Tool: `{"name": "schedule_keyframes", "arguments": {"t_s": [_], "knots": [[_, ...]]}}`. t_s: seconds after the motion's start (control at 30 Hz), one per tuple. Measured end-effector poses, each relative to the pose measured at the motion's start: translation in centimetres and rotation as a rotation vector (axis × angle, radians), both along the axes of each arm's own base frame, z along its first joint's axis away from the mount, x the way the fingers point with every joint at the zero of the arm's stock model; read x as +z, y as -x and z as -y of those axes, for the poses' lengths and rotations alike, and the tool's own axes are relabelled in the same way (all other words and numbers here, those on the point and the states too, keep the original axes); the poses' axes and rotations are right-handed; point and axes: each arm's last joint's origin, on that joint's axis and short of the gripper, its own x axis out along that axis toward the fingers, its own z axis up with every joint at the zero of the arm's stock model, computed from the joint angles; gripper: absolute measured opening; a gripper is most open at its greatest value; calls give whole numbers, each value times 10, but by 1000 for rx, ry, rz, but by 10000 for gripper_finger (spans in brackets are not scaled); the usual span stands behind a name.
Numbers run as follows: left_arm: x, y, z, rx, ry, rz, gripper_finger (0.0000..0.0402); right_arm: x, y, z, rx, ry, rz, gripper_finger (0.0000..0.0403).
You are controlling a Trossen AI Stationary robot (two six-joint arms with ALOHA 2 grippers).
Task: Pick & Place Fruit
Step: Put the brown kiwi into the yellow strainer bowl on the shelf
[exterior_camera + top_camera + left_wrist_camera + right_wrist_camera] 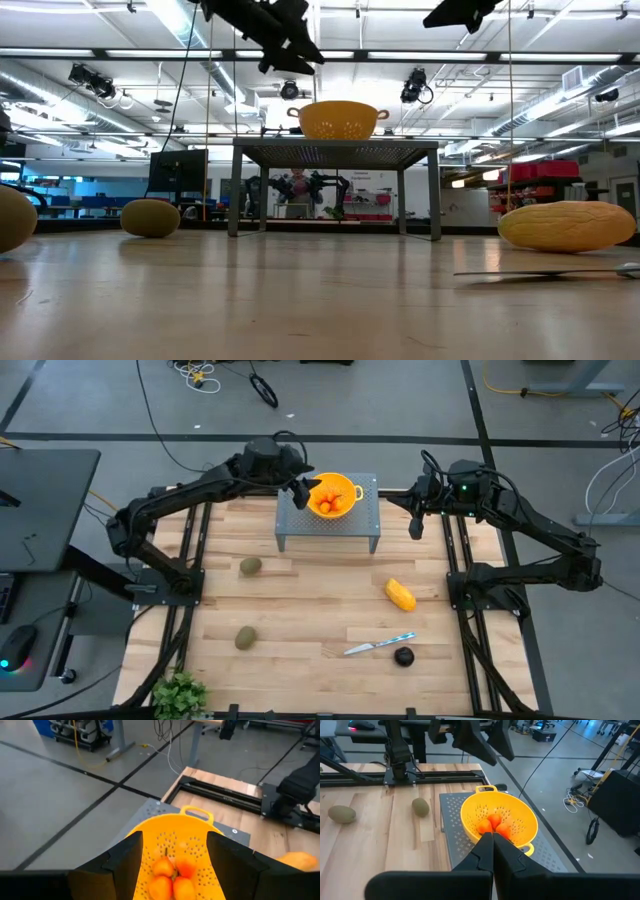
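Yellow perforated bowl (335,495) on a grey metal stand (290,528), holding small orange-red fruit (328,503). From above: left end effector (303,491) over the bowl's edge, right end effector (417,525) beside the stand; two olive-brown ovals (250,566) (245,638), yellow-orange oblong (400,595), dark round fruit (403,656) and knife (379,645) lying apart on the wooden surface (300,610).

Low view: bowl (338,120) atop the stand, oblong (565,225) nearby.

Left wrist: fingers (125,862) spread apart above the orange-red fruit (172,875), gripping nothing.

Right wrist: fingers (492,852) pressed together, empty, facing the bowl (498,822).
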Motion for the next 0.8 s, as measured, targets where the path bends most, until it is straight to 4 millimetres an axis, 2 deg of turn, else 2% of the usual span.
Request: {"name": "schedule_keyframes", "arguments": {"t_s": [0.2, 0.37, 0.8], "knots": [[-3, 3, 22, -128, 65, -85, 196, 0, 0, 0, 1, 2, -1, 0], [-7, 5, 39, -149, 50, -187, 157, 0, 0, 0, 1, 2, 0, 0], [-6, 1, 50, -168, 39, -187, 85, 0, 0, 0, -2, -8, 2, 0]]}}
